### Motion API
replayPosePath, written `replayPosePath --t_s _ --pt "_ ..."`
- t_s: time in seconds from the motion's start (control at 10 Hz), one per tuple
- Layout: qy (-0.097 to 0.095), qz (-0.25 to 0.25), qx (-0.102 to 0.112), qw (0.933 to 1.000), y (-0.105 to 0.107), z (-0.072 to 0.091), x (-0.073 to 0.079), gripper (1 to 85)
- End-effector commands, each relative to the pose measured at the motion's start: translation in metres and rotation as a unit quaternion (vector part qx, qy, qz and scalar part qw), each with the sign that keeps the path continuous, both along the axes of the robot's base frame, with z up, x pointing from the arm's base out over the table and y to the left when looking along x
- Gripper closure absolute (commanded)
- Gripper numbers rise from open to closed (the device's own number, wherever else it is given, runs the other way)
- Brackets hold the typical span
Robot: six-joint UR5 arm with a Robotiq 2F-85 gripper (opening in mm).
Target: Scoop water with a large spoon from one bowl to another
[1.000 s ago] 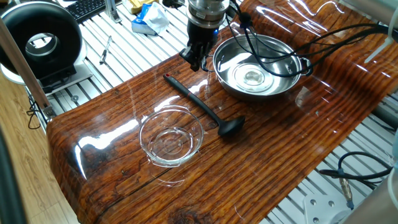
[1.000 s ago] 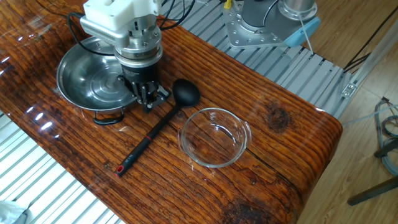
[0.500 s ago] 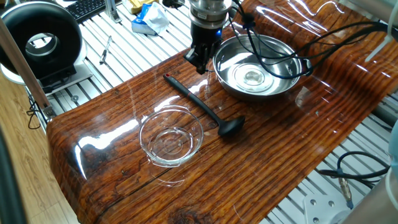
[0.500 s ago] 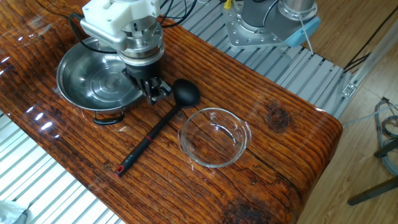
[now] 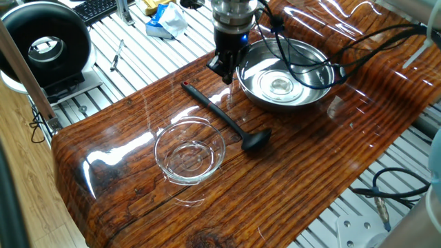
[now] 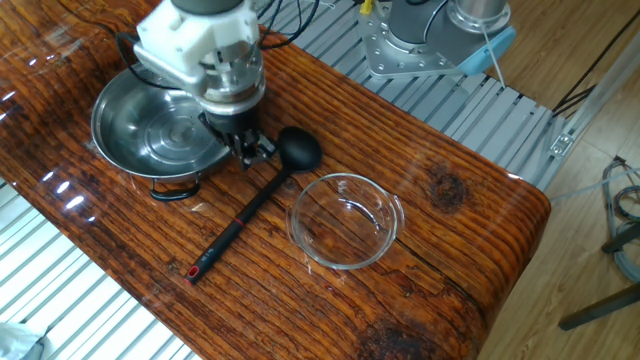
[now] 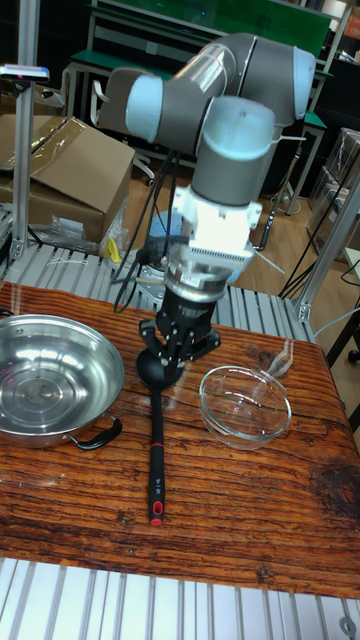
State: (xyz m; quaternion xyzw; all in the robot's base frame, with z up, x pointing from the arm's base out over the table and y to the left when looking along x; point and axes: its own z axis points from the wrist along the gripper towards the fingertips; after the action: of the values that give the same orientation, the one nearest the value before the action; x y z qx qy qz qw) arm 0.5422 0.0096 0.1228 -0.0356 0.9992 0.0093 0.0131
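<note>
The black large spoon (image 5: pixel 220 114) (image 6: pixel 250 208) lies flat on the wooden table, its cup (image 5: pixel 256 141) towards the near edge in one fixed view and its red-tipped handle (image 7: pixel 156 470) pointing away. Beside it stands the steel bowl (image 5: pixel 313 93) (image 6: pixel 115 150) (image 7: pixel 40 425), which shows glints that may be water. On the spoon's other side sits the clear glass bowl (image 5: pixel 189 153) (image 6: pixel 345 222) (image 7: pixel 245 408). My gripper (image 5: pixel 222 69) (image 6: pixel 252 150) (image 7: pixel 175 372) hangs above the table between the steel bowl and the spoon. Its fingers taper together and hold nothing.
Black cables (image 5: pixel 358 41) run over the steel bowl's far side. A black round device (image 5: pixel 45 48) and clutter (image 5: pixel 165 21) sit on the slatted metal bench beyond the table. The arm's base (image 6: pixel 430 35) stands behind the table's far edge.
The gripper has drifted a little along the steel bowl's rim towards the spoon's cup while its wrist turned. The spoon and both bowls have not moved.
</note>
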Motion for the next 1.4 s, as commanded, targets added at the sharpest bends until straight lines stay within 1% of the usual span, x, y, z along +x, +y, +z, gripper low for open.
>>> replayPosePath --t_s 0.0,0.1,0.2,0.3,0.4,0.5,0.6,0.7,0.8,0.9,1.1,1.3 --pt "-0.003 0.020 0.012 0.9997 0.001 -0.030 0.006 62.3" --pt "-0.003 0.024 0.009 0.9997 0.000 -0.038 0.006 60.3" --pt "-0.007 0.031 0.008 0.9995 -0.002 -0.046 0.009 56.7" --pt "-0.011 0.042 0.008 0.9990 -0.003 -0.055 0.010 50.0" --pt "-0.021 0.048 0.008 0.9986 -0.004 -0.063 0.014 47.0" --pt "-0.022 0.061 0.008 0.9979 -0.005 -0.067 0.014 38.3" --pt "-0.022 0.062 0.015 0.9977 -0.001 -0.069 0.014 33.0" --pt "-0.025 0.059 0.021 0.9977 0.003 -0.071 0.016 30.3" --pt "-0.032 0.059 0.021 0.9976 0.004 -0.074 0.020 29.7" --pt "-0.038 0.055 0.026 0.9974 0.007 -0.076 0.023 29.3" --pt "-0.041 0.054 0.024 0.9974 0.008 -0.079 0.024 28.7" --pt "-0.049 0.055 0.023 0.9970 0.008 -0.085 0.029 28.7"
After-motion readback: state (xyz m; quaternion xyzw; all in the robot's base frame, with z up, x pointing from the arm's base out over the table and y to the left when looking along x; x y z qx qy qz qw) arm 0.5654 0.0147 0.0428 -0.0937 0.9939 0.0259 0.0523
